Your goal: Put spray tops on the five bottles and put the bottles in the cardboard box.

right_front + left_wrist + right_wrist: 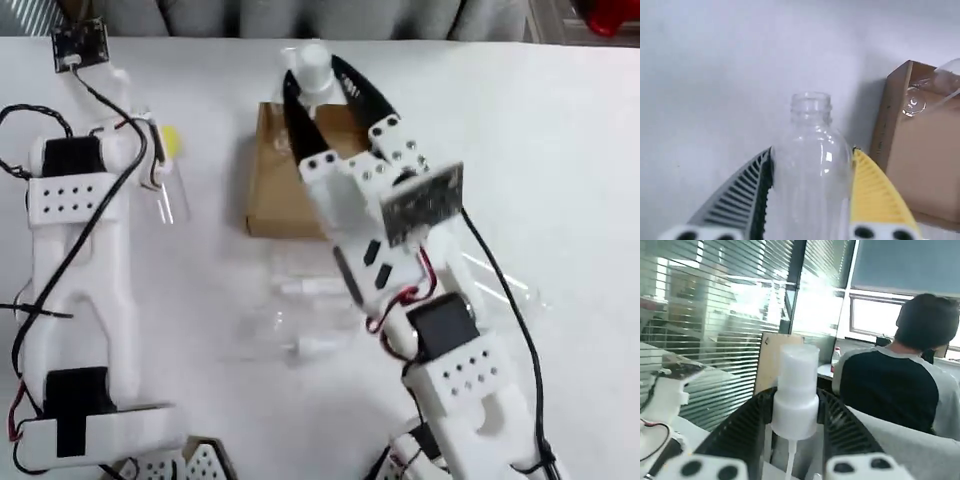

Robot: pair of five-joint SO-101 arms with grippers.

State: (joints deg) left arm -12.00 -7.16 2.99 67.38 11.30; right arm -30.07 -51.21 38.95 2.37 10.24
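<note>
Left gripper (811, 155) is clenched on an uncapped clear bottle (811, 125) held near the cardboard box (272, 190). Right gripper (315, 75) grasps a white spray top (796, 390) above the box's far edge. Another clear bottle (940, 87) shows over the box's rim; whether it lies inside cannot be told
</note>
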